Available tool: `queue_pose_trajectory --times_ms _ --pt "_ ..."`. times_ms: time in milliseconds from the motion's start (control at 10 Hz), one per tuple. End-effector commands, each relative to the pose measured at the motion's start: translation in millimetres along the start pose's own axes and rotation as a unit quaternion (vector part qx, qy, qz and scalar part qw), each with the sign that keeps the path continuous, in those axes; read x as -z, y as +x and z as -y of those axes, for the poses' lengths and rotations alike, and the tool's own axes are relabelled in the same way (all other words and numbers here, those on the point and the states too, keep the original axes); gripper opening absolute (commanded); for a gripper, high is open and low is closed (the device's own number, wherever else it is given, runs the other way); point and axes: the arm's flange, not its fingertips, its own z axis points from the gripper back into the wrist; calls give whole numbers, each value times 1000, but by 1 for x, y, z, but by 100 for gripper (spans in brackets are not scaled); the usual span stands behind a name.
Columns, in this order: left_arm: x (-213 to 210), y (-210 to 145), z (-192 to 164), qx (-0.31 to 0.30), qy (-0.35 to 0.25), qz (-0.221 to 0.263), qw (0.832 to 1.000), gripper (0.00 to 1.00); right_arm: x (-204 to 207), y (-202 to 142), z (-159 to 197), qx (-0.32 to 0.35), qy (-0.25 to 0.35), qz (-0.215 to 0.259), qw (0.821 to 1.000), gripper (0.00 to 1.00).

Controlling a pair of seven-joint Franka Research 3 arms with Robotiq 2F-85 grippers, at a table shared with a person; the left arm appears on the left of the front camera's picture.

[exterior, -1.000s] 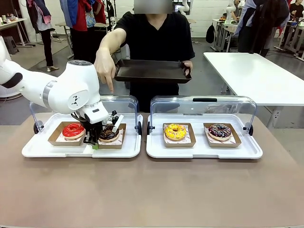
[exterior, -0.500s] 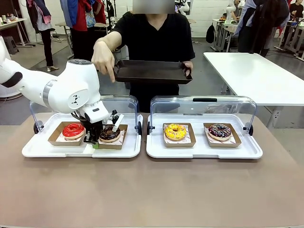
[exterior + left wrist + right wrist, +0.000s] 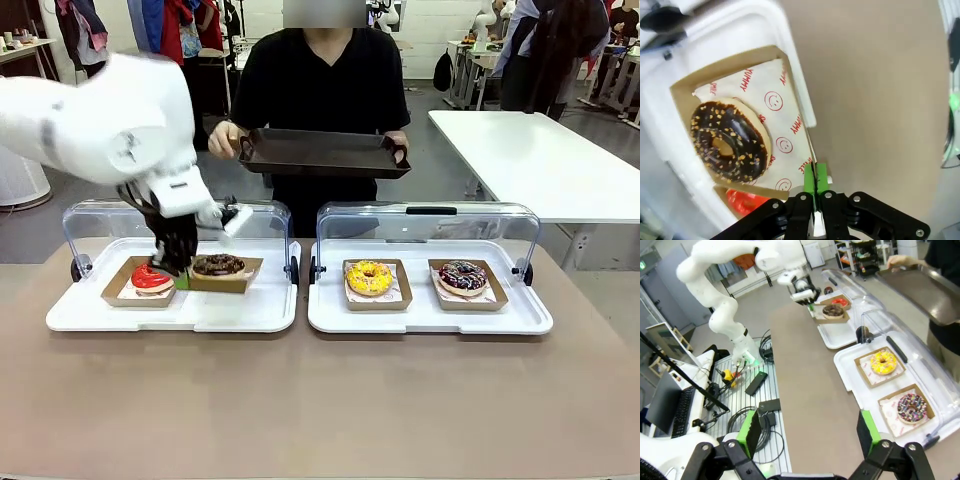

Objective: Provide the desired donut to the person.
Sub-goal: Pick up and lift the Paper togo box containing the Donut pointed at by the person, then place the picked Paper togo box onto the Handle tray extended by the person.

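Note:
A chocolate donut with nut crumbs lies in a brown cardboard tray. My left gripper is shut on that tray's edge and holds it slightly above the left white serving tray. The left wrist view shows the green pads pinching the cardboard rim, with the chocolate donut on printed paper. A red donut sits beside it. The person stands across the table holding a dark tray in both hands. My right gripper hangs open, high above the table.
The right white serving tray holds a yellow donut and a sprinkled chocolate donut. Both serving trays have clear lids swung open at the back. A white table stands at the back right.
My left arm has risen, lifting the cardboard tray with the chocolate donut. The person's pointing hand has drawn back and now grips the dark tray.

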Motion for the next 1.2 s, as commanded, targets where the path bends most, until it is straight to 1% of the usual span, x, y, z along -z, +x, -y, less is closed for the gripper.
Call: queue_pose_trajectory --times_ms 0,100,300,400,500,700,800,1100 --pt "-52 -11 43 23 25 25 999 0 -1 -1 0 -1 2 5 1000 100" --pt "-76 -11 59 12 12 23 1000 0 -1 -1 0 -1 2 5 1000 100" --pt "-121 -9 82 0 48 23 999 0 -1 -1 0 -1 2 5 1000 100" --pt "-135 -6 87 2 67 19 998 0 -1 -1 0 -1 2 5 1000 100" --pt "-141 -4 82 1 70 16 997 0 -1 -1 0 -1 2 5 1000 100" --pt "-135 -7 77 -9 60 16 998 0 -1 -1 0 -1 2 5 1000 100" --pt "-147 -8 88 5 69 21 997 0 -1 -1 0 -1 2 5 1000 100" --pt "-147 -8 88 5 69 21 997 0 -1 -1 0 -1 2 5 1000 100"
